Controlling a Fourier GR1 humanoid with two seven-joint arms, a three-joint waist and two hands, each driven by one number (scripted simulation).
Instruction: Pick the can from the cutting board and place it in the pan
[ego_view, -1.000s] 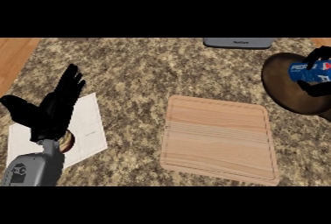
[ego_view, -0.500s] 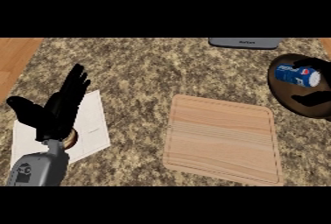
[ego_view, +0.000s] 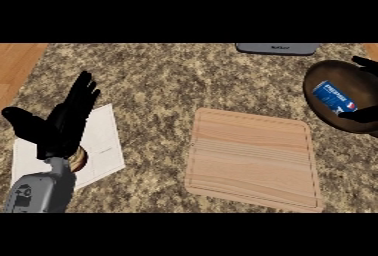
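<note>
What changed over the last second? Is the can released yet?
The right hand has drawn back toward the view's right edge, uncovering the can, which now lies in the pan, apparently released. The cutting board and the resting left hand kept their places.

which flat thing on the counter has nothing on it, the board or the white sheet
The wooden cutting board: its top is bare. The white sheet lies partly under the left hand.

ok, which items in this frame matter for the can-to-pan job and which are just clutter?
Job items:
can, lying in the pan
pan, at the right edge
cutting board, bare
right robot hand, only fingers show, by the pan

Just lying about:
white paper, under the left robot hand, which rests open
grey object, top edge
</note>
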